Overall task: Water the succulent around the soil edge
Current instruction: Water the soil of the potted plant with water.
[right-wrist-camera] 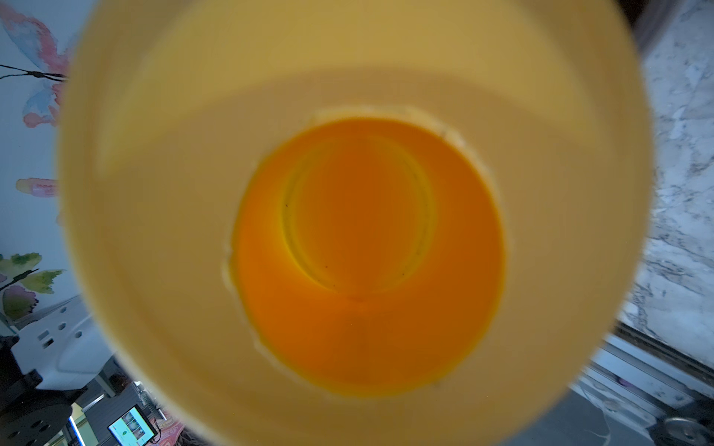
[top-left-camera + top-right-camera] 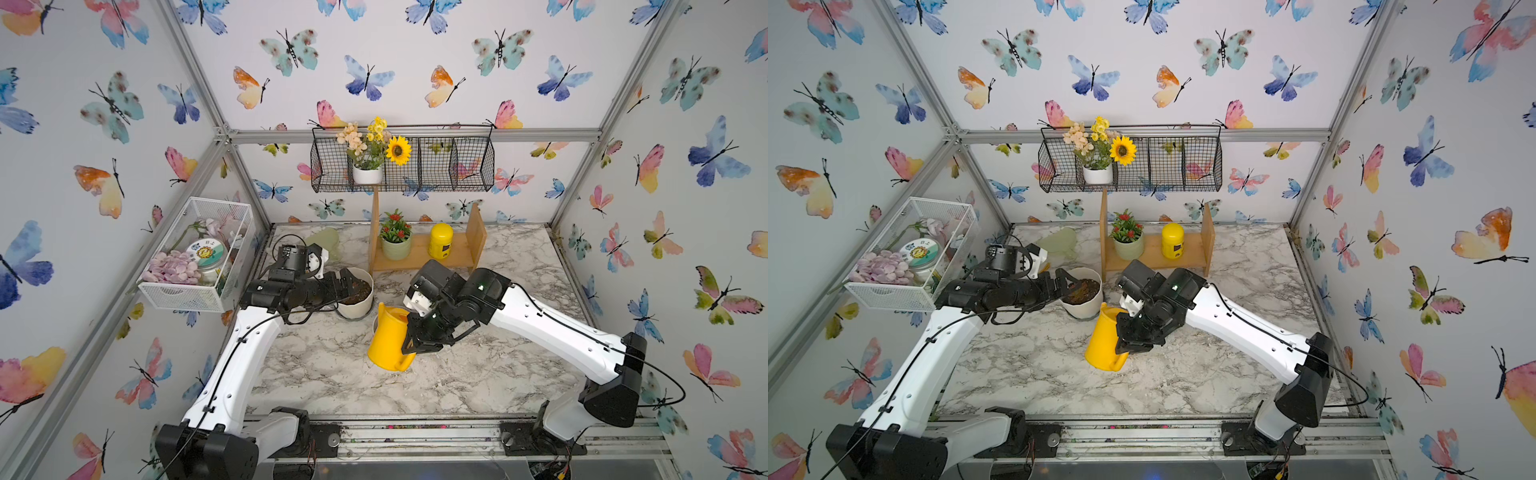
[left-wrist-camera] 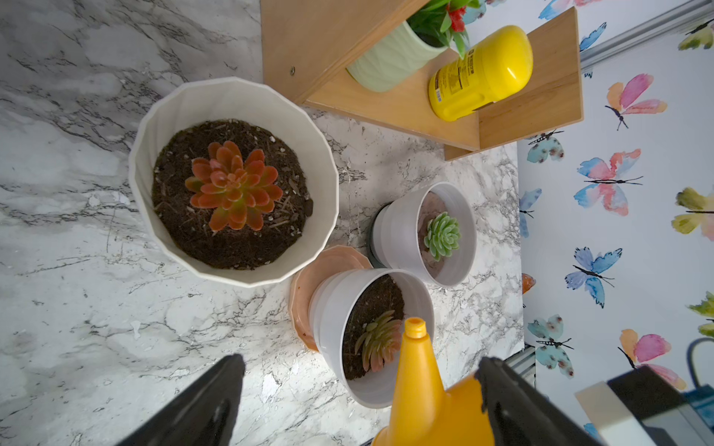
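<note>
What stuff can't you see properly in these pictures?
The succulent: both top views, left arm covers it; only some soil shows.
Green rosette's pot: top views, behind the right arm; pink rosette's pot: top views, mostly behind the watering can.
Water inside the can: right wrist view, too blurry.
Fingers of the right hand: right wrist view, can fills it.

On the marble table point(image 3: 77, 309) stand a cream ribbed pot point(image 3: 232, 98), a wooden shelf point(image 3: 386, 112) and a peach saucer point(image 3: 305, 282).
</note>
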